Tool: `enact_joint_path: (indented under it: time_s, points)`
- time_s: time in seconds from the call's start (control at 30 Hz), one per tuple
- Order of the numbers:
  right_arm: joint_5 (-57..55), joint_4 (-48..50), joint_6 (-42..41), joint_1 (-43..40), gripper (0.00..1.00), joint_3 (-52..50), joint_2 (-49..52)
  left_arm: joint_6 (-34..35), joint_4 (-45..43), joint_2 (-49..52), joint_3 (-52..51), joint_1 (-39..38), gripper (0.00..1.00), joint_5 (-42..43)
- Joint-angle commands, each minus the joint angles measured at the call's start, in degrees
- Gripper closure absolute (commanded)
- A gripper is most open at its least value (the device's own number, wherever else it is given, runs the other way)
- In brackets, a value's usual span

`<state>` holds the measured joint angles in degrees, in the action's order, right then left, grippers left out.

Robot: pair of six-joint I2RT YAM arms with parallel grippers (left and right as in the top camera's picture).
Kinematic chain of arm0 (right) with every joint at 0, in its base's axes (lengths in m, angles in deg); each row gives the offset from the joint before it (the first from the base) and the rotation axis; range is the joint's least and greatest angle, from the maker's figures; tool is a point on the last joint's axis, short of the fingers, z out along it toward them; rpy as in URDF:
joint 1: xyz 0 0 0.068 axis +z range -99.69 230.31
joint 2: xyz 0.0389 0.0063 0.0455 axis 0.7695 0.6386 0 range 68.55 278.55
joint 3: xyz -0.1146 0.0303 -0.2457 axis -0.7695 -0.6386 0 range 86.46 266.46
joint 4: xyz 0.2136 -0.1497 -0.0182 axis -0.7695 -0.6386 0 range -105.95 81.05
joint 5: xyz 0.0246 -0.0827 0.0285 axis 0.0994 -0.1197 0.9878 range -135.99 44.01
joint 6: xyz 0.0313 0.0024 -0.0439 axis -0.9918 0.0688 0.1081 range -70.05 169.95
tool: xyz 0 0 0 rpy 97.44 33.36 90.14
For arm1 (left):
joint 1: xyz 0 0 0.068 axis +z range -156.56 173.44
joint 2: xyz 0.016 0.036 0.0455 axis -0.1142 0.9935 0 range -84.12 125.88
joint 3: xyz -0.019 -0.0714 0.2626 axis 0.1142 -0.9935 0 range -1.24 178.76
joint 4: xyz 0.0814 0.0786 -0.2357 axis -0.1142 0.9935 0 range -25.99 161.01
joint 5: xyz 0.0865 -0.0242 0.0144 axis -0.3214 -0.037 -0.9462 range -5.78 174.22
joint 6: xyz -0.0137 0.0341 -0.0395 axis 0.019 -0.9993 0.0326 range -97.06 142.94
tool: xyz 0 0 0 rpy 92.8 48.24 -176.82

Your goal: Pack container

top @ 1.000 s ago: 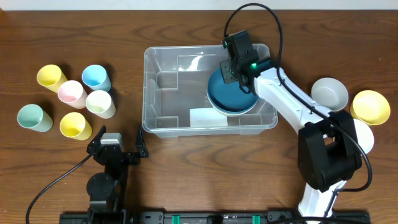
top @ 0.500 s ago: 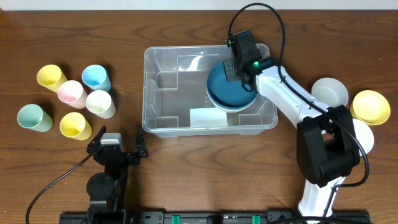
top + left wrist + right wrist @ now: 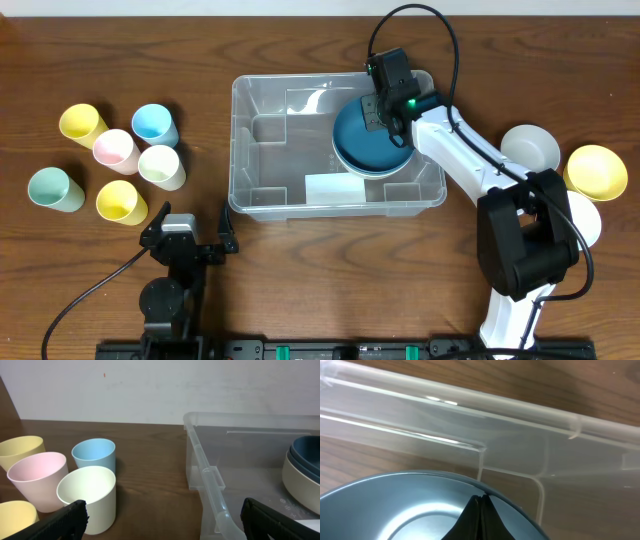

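Observation:
The clear plastic container stands at mid table. Inside its right half, a dark blue bowl sits on top of a paler bowl. My right gripper is shut on the blue bowl's far rim; in the right wrist view the closed fingers pinch the rim of the bowl, with the container wall behind. My left gripper is open and empty near the front edge; its view shows the container's left wall and the blue bowl.
Several cups stand at the left: yellow, pink, blue, cream, green and another yellow. At the right are a grey bowl, a yellow bowl and a white bowl.
My right gripper and the blue bowl have shifted slightly. The left arm has not moved.

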<state>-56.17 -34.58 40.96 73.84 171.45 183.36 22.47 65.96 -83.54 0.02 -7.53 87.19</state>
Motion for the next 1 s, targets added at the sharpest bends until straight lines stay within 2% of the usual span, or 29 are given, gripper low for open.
enact_joint_path:
  time_s: [0.0, 0.73, 0.8, 0.93, 0.97]
  points:
    - [-2.1, 0.4, -0.5, -1.2, 0.98, 0.1, 0.6, -0.8, 2.0, -0.3, -1.0, -0.2, 0.02, -0.6]
    - [-1.8, 1.2, -0.2, -1.6, 0.96, 0.8, 0.5, -0.8, 2.0, -0.3, -1.0, -0.2, 0.02, -0.6]
    - [-1.6, -0.3, 0.0, -1.2, 0.91, 1.9, 0.1, -0.8, 2.0, -0.3, -1.0, -0.2, 0.02, -0.6]
    - [-1.4, -3.5, 2.3, 0.3, 0.56, 4.9, -0.9, -0.8, 2.0, -0.3, -1.0, -0.2, 0.02, -0.6]
    - [-1.4, -4.4, 2.5, 0.8, 0.51, 5.9, -1.2, -0.8, 2.0, -0.3, -1.0, -0.2, 0.02, -0.6]
